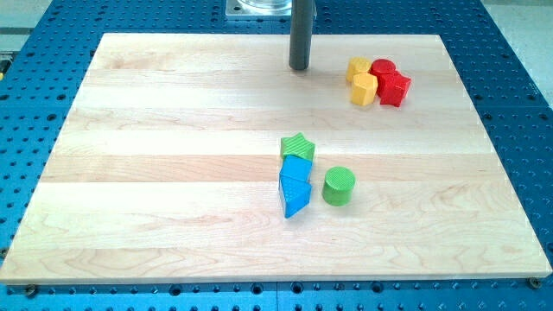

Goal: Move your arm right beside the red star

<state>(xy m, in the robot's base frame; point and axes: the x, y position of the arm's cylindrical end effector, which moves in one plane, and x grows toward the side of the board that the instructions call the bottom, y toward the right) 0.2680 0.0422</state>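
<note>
The red star (395, 88) lies near the view's top right, at the right end of a tight cluster. A red cylinder (383, 68) sits just above it. A yellow hexagon block (364, 88) touches its left side, and another yellow block (358, 68) sits above that one. My tip (299, 66) rests on the board near the view's top middle. It stands well to the left of the cluster, a clear gap away from the nearest yellow block.
A green star (298, 145), a blue cube (295, 168) and a blue triangle (295, 199) form a column at the board's middle. A green cylinder (339, 186) stands just right of them. The wooden board (155, 173) lies on a blue perforated table.
</note>
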